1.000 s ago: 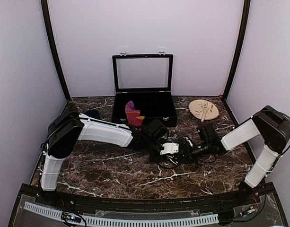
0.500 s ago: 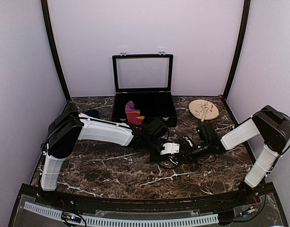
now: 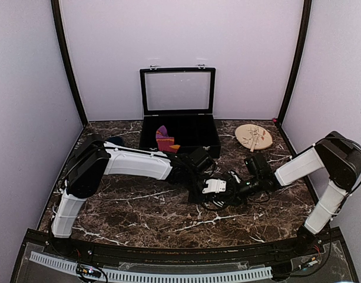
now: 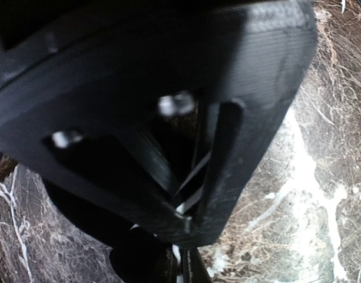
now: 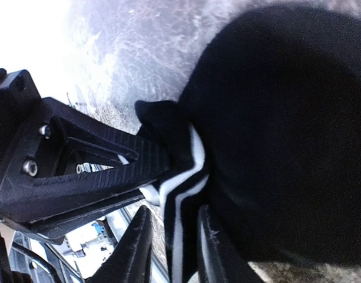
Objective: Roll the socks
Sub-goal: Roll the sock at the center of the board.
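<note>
Black sock [image 5: 286, 135]: soft matt knit cloth. Table [image 3: 139, 215]: glossy veined marble. Jaws: matt ribbed plastic.

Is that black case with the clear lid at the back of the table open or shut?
Open: the black case has its clear lid standing upright, and the maroon-red sock shows inside.
</note>
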You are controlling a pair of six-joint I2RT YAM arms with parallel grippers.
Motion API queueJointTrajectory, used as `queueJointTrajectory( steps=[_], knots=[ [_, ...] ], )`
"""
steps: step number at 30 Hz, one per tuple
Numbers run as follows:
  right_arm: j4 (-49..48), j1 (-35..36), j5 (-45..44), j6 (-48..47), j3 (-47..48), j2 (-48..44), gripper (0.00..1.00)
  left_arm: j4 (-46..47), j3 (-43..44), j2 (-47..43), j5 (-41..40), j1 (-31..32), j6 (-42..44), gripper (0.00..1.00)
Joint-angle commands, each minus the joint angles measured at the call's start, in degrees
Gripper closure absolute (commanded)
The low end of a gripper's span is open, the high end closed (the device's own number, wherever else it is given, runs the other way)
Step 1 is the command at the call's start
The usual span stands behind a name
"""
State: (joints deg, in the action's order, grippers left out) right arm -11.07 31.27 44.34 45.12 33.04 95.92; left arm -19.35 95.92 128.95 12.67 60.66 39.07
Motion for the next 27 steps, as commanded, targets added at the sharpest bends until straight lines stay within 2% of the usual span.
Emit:
queueJointTrajectory(
  steps=[1, 4, 16, 22, 27],
  knots=[
    [1.98, -0.15, -1.87, -1.71, 0.9, -2.6, 0.66, -4.82, 0.95, 0.34, 1.97, 0.33, -1.34, 1.0],
    [3.81, -0.15, -3.88, -2.5, 0.9, -3.99, 0.61, -6.04, 1.48, 0.25, 2.49, 0.18, -1.9, 1.0],
    [6.81, -0.16, -11.36, -3.01, -0.61, -10.41, 0.55, -14.19, -0.89, -3.21, 4.98, -1.47, -6.82, 1.0],
    [9.84, -0.08, -18.16, -4.71, -1.1, -13.45, 0.55, -15.39, -3.18, -5.49, 8.58, -2.31, -10.63, 1.0],
    [13.13, 0.79, -27.19, -6.98, -1.18, -17.74, 0.55, -16.79, -2.63, -5.6, 11.71, -3.04, -12.25, 1.0]
  ],
)
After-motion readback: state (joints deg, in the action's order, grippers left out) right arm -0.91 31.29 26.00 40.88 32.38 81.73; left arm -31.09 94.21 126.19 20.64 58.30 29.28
